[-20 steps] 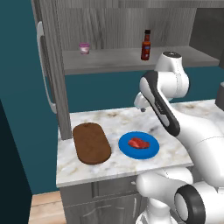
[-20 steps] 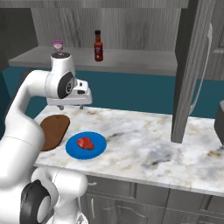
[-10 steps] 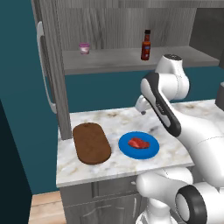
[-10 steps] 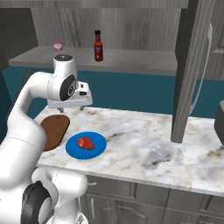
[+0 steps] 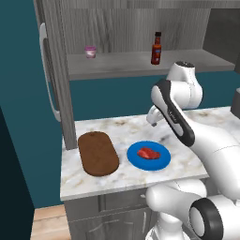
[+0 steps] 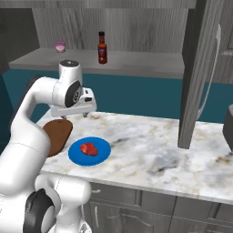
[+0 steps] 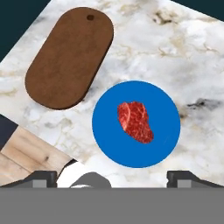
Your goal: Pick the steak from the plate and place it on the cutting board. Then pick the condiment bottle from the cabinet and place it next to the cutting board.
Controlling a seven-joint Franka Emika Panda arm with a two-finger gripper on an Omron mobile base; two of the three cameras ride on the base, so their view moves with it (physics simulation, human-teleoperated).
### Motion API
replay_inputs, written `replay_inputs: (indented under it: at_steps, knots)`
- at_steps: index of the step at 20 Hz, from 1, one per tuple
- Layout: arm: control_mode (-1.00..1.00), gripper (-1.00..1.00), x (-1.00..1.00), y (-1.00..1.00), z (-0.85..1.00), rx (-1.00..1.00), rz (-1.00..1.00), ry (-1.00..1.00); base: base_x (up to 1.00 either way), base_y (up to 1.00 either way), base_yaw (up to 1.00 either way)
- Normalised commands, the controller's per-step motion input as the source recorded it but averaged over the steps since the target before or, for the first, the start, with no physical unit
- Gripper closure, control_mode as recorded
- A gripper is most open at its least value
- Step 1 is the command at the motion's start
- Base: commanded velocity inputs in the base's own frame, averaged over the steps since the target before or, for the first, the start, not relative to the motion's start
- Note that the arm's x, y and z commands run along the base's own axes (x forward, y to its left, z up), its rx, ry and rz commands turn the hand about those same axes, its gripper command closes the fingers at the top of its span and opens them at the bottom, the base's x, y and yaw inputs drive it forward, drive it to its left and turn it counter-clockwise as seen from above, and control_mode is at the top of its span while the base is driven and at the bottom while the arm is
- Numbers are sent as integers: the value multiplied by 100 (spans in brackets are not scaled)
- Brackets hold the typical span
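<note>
The small red steak lies in the middle of the round blue plate on the marble counter. The steak and the plate sit just right of the dark brown cutting board, which is bare. My gripper hangs open above the counter, a little behind the plate, with nothing between its fingers. The same gripper points down. The condiment bottle stands upright on the open shelf of the grey cabinet.
A short pink-lidded cup stands at the left end of the shelf. A tall grey side panel with a handle rises from the counter at the right. A dark appliance sits at the far right edge. Wooden floor lies beyond the counter's front edge.
The hand has sunk slightly toward the counter. Steak, plate, board and bottle have not moved, and the jaws stay wide.
</note>
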Motion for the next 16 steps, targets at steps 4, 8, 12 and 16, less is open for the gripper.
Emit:
replay_inputs:
  at_steps: [4,8,12,16]
  knots:
    - [-100,-100,0,0,-13,0,9,3,0,0,0]
    - [-100,-100,0,-4,-16,0,7,5,0,0,0]
    - [-100,-100,0,-11,-22,-1,4,7,0,0,0]
    - [-100,-100,0,-11,-26,-3,2,4,0,0,0]
